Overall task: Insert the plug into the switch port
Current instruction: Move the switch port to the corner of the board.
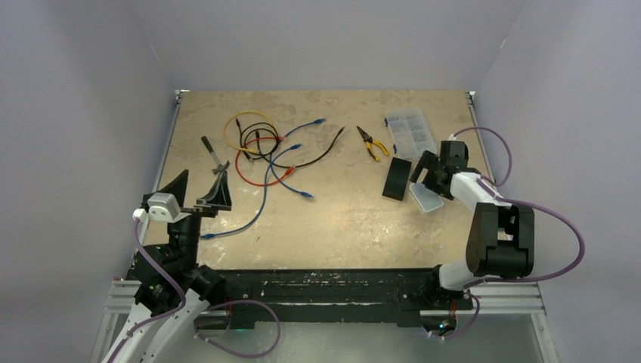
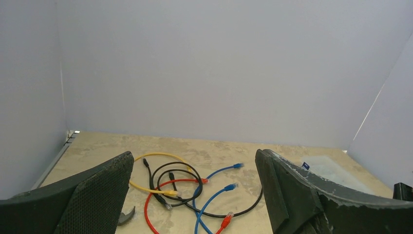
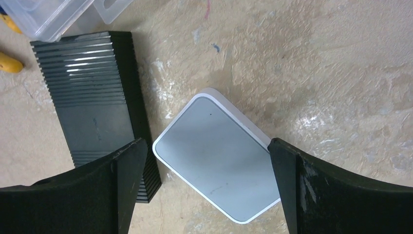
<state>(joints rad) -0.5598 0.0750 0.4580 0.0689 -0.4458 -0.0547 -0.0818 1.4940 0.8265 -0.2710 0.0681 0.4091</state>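
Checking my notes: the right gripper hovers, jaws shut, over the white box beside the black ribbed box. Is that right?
No: the jaws are open, not shut. The right gripper hovers, jaws open, over the white box beside the black ribbed box; the right wrist view shows it.

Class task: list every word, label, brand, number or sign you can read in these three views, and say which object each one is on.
No text can be read in any view.
Black ribbed box: no print shows on its top.
White box: plain grey face, no lettering.
Clear organiser case: small blue mark at its edge in the left wrist view, too small to read.
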